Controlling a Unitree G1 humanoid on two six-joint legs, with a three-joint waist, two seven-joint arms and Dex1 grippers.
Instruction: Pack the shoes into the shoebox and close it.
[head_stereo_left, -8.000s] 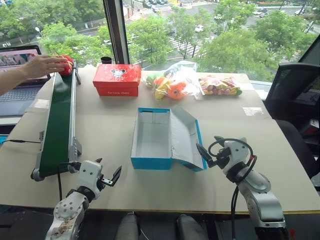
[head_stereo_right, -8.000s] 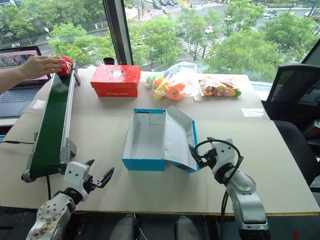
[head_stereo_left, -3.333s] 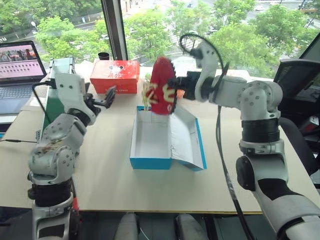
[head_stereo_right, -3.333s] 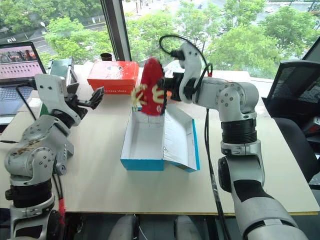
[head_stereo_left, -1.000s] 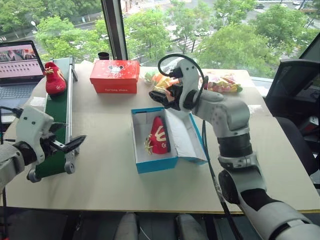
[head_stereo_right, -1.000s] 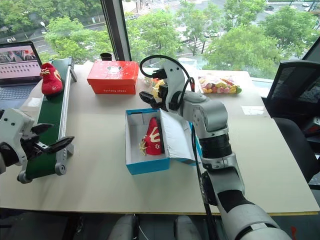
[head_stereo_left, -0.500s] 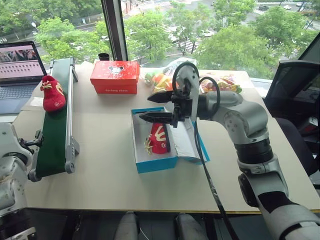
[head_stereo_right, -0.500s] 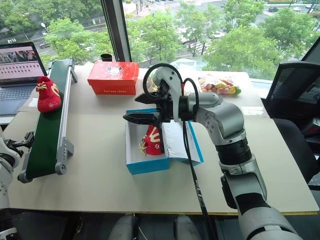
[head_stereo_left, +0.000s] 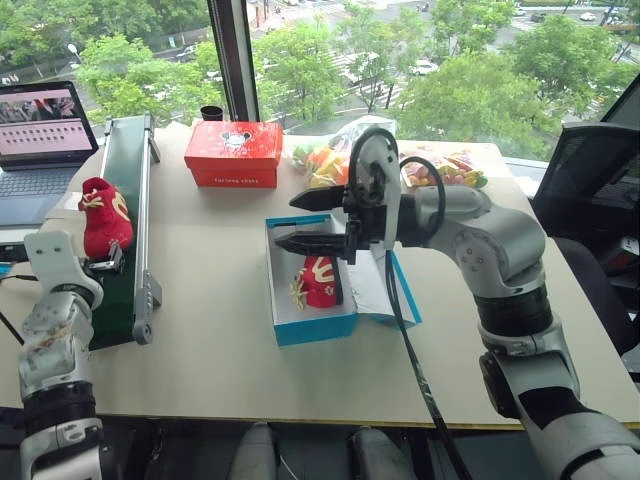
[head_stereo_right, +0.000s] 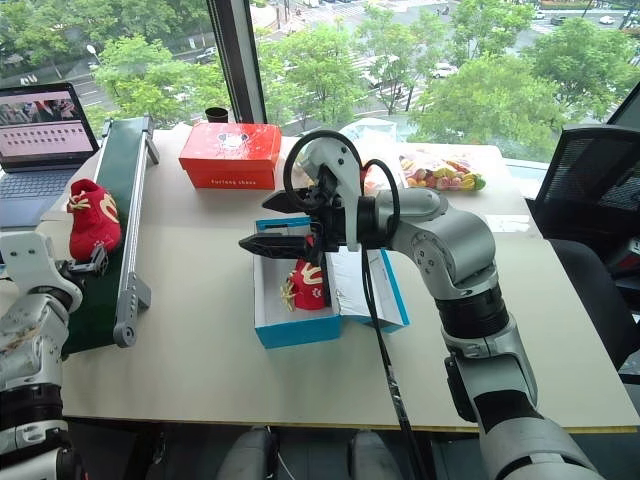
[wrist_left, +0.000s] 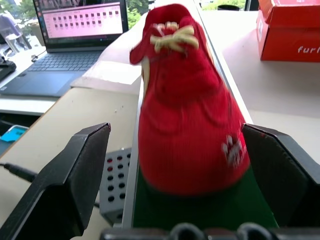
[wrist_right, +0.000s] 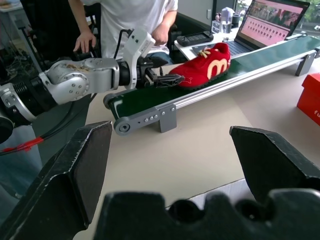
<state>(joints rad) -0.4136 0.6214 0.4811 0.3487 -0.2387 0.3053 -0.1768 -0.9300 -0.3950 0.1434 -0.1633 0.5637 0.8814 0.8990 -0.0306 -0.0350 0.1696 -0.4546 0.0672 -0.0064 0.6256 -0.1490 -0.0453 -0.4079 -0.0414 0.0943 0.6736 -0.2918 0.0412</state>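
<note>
Shoebox (head_stereo_left: 311, 327): bright blue rectangular cardboard box with white interior, positioned at the centre of the beige tabletop (head_stereo_left: 215, 340), its hinged lid (head_stereo_left: 372, 289) folded open to the robot's right. One small red fabric shoe with cream swirl embroidery (head_stereo_left: 320, 281) lies inside the box, toward the lid side.

Second red fabric shoe (head_stereo_left: 104, 217): resting on the dark green conveyor belt (head_stereo_left: 122, 180) at the table's left edge, around the middle of the belt's length.

Left gripper (head_stereo_left: 106, 264): fingers released and spread wide, level with the belt just at the near end of the second shoe. In the left wrist view the shoe (wrist_left: 187, 115) sits between the two black fingers (wrist_left: 65, 182), with a gap visible on each side; no grasp.

Right gripper (head_stereo_left: 300, 220): raised above the far end of the shoebox, pointing toward the robot's left, jaws parted and empty.

Red cardboard box (head_stereo_left: 234, 153) and bagged toys (head_stereo_left: 335, 160) stand at the table's far side. An open laptop (head_stereo_left: 38, 135) sits left of the belt.
</note>
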